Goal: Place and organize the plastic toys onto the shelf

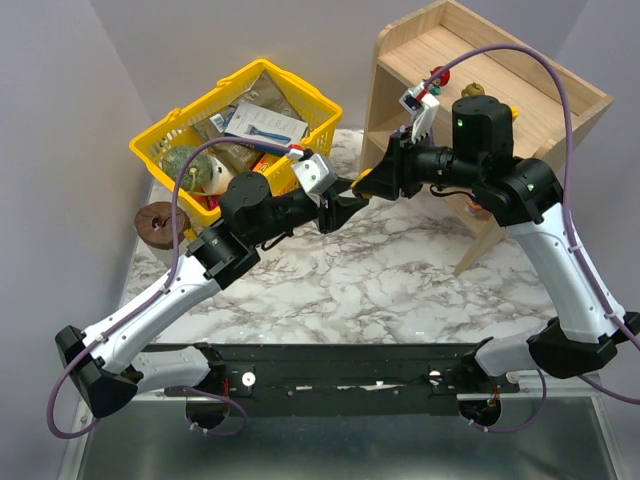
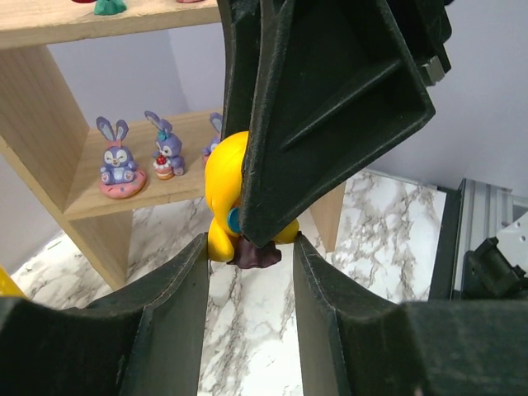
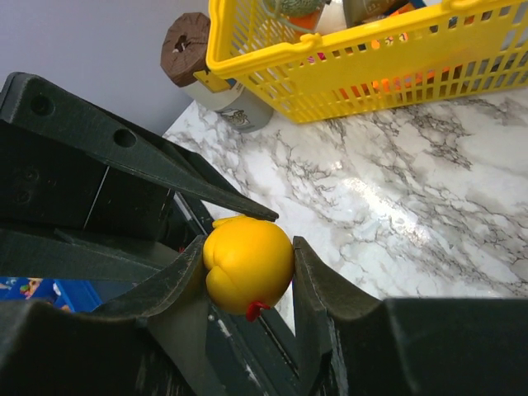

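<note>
A round yellow toy (image 3: 247,262) sits squeezed between my right gripper's (image 3: 249,252) fingers; it also shows in the top view (image 1: 363,183) above the table's middle. My left gripper (image 2: 252,243) faces it tip to tip with jaws closed too, the yellow toy (image 2: 224,186) held at its fingertips. In the top view the left gripper (image 1: 350,197) and right gripper (image 1: 374,184) meet in front of the wooden shelf (image 1: 480,55). Two purple long-eared toys (image 2: 120,158) (image 2: 169,153) stand on the lower tier (image 2: 82,198); a third is mostly hidden. Small round toys (image 1: 473,92) sit on the top tier.
A yellow basket (image 1: 190,125) of groceries with a green gourd (image 1: 185,165) stands at the back left, also in the right wrist view (image 3: 355,62). A brown-lidded jar (image 1: 158,222) stands beside it. The marble tabletop (image 1: 400,280) lies below the grippers.
</note>
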Controlling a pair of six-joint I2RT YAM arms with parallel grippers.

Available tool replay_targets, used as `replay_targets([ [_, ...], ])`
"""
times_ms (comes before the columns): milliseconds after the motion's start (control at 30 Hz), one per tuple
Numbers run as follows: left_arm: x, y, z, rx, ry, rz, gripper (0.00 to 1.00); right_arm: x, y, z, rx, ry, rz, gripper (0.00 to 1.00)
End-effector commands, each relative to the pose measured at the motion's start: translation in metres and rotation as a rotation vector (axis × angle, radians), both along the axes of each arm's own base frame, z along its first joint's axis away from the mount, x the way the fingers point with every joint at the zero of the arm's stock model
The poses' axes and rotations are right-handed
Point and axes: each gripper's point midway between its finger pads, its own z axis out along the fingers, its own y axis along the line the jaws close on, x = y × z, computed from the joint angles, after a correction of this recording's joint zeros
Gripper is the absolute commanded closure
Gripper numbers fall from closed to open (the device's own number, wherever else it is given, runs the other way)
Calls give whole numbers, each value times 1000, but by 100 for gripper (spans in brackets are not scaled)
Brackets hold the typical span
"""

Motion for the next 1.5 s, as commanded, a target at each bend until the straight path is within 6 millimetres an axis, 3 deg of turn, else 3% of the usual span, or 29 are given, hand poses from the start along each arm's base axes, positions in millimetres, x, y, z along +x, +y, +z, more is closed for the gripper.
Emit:
replay_targets([
  [0,21,8,27,-109,-7,126,100,-3,-8,11,39,-12,-67,60],
  [200,18,6,39,-179,15,115,100,7,-11,29,110,-75,-132,43],
  [433,12,2,45,-229,16,97,100,16,-14,57,173,-179,-173,33],
  [767,5,0,48,-256,13,71,100,26,-10,69,208,-202,-193,35],
  [1000,4,-3,51,-285,33,58,100,16,-3,73,238,-203,-128,66],
  [1067,4,-3,52,-287,35,56,100,13,-1,71,231,-198,-105,64],
  [1100,3,-2,55,-294,29,55,100,13,-1,70,228,-198,-103,55],
  [1200,2,-2,57,-302,26,47,100,12,-2,64,216,-193,-99,40],
  [1333,-3,-1,61,-316,22,31,100,10,-2,63,216,-190,-92,37],
  [1467,-6,-1,60,-322,27,18,100,8,0,64,224,-184,-80,42],
])
